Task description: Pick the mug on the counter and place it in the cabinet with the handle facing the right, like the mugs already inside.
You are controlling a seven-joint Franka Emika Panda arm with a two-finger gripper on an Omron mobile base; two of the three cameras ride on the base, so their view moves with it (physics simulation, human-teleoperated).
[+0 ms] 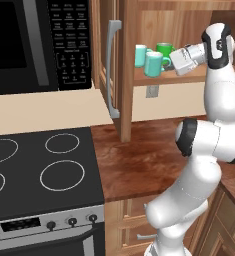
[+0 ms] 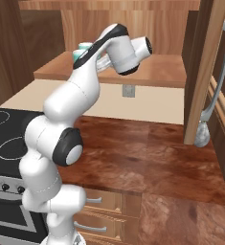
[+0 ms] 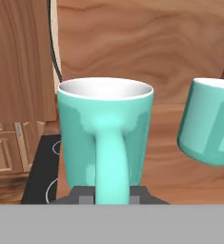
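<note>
The cabinet (image 1: 139, 30) shelf (image 1: 199, 76) carries three mugs: a teal mug (image 1: 154, 63) at its front edge, a pale aqua mug (image 1: 140, 54) at its ten o'clock and a bright green mug (image 1: 165, 49) at its one o'clock. Below lies the reddish-brown counter (image 1: 139, 165).

A black microwave (image 1: 34, 42) hangs far left of the end effector (image 1: 168, 63), above a black stove (image 1: 39, 170); a wall outlet (image 1: 152, 91) sits just below.
</note>
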